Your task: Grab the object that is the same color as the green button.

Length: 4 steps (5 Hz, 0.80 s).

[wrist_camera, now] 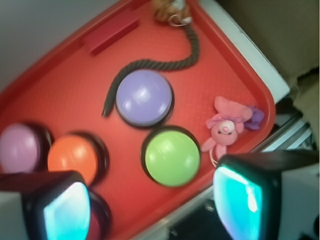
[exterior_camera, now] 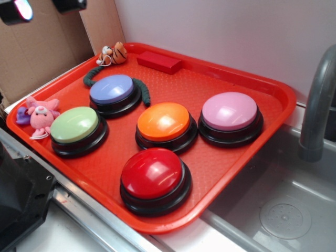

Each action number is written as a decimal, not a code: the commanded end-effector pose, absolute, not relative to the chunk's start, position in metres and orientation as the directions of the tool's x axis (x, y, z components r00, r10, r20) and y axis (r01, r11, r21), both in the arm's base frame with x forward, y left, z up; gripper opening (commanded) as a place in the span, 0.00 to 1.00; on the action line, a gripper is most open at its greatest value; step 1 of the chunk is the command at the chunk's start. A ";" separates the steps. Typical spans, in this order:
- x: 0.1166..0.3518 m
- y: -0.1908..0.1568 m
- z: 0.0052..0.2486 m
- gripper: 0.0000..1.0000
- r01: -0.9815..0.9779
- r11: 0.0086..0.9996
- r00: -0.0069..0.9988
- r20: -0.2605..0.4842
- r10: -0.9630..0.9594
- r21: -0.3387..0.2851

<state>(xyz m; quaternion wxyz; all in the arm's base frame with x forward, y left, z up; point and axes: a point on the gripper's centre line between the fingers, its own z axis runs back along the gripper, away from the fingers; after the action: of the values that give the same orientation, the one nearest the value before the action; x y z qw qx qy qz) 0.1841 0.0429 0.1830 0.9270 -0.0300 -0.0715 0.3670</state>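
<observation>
The object, a long dark green fuzzy snake (exterior_camera: 93,75), curls behind and around the blue-lilac button (exterior_camera: 112,88) at the back left of the red tray (exterior_camera: 231,79). The wrist view shows the snake (wrist_camera: 150,64) arcing over that button from the tiger plush down to the left. At the tray's left edge sits the pale green button (exterior_camera: 74,124) on its black base; the wrist camera looks down on the green button (wrist_camera: 172,156). My gripper (wrist_camera: 155,205) hangs open high above the tray's left side, fingers wide apart, nothing between them. Only its finger ends (exterior_camera: 16,10) show at the exterior view's top left.
Orange (exterior_camera: 163,121), pink (exterior_camera: 229,111) and red (exterior_camera: 152,172) buttons fill the tray's middle and front. A tiger plush (exterior_camera: 114,53) and a red block (exterior_camera: 159,61) lie at the back, a pink plush (exterior_camera: 41,114) at the left edge. A sink and faucet (exterior_camera: 317,100) stand at the right.
</observation>
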 end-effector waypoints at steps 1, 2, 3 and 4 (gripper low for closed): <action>0.225 0.113 0.136 1.00 -0.925 0.373 0.361 0.139 0.922 -0.070; 0.236 0.135 0.111 1.00 -0.973 0.222 0.209 0.167 0.963 -0.059; 0.241 0.148 0.090 1.00 -0.993 0.110 0.098 0.208 0.973 -0.048; 0.242 0.156 0.073 1.00 -0.991 0.063 0.039 0.189 0.981 -0.122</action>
<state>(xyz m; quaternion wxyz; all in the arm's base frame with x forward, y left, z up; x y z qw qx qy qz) 0.2561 0.1450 0.0644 0.7263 0.0237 -0.0948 0.6804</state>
